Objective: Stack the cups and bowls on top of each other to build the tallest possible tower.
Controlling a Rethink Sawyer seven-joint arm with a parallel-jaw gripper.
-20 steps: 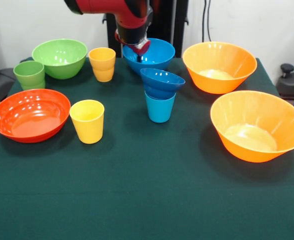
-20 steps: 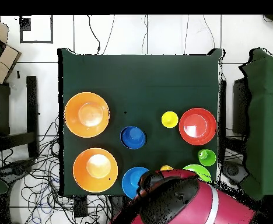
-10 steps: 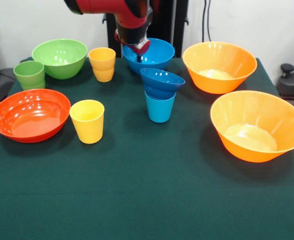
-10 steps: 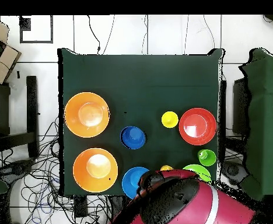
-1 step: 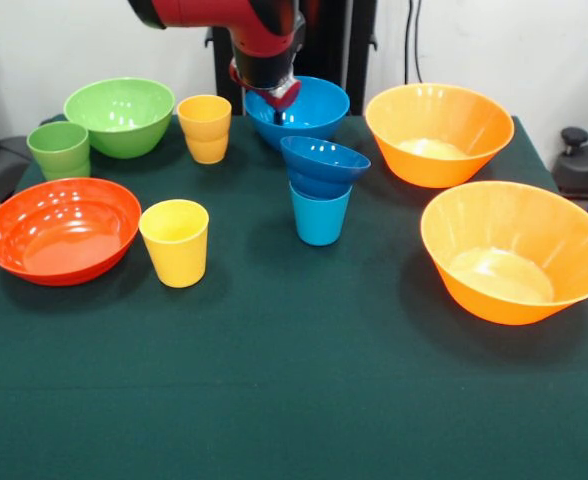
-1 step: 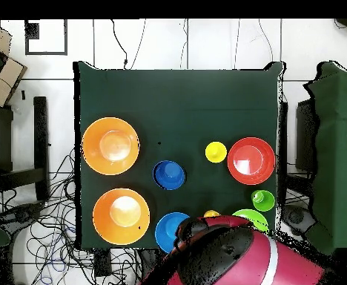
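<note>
Front view, fingers [image 5: 277, 100] over light blue bowl [image 5: 309, 105], spread or pinched unclear

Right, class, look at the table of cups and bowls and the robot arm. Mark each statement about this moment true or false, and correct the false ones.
1. The small dark blue bowl sits on top of the light blue cup. True.
2. The red-orange bowl is part of a stack. False: it rests alone on the table.
3. The gripper is at the medium light blue bowl. True.
4. The green cup stands inside the green bowl. False: it stands beside it on the table.
5. Two large orange bowls stand unstacked. True.
</note>
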